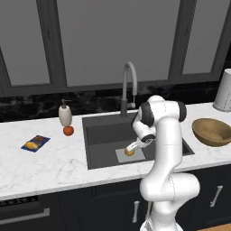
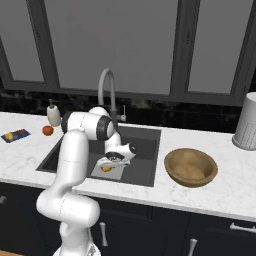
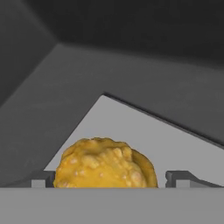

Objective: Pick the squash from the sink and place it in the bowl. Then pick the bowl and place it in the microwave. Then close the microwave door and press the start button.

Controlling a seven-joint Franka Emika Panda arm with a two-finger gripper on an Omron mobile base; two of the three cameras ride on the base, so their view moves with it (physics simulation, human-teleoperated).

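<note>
Squash pickup only beginning

Gripper is hanging low in the sink, jaws spread wide on either side of the squash, not yet gripping. Bowl is sitting empty on the counter. Every step is remaining. Fingertips are showing near the hand view's bottom edge.

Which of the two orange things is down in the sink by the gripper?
The lumpy yellow-orange squash, between the open gripper's fingertips in the sink. The round red-orange fruit sits on the counter.
</note>
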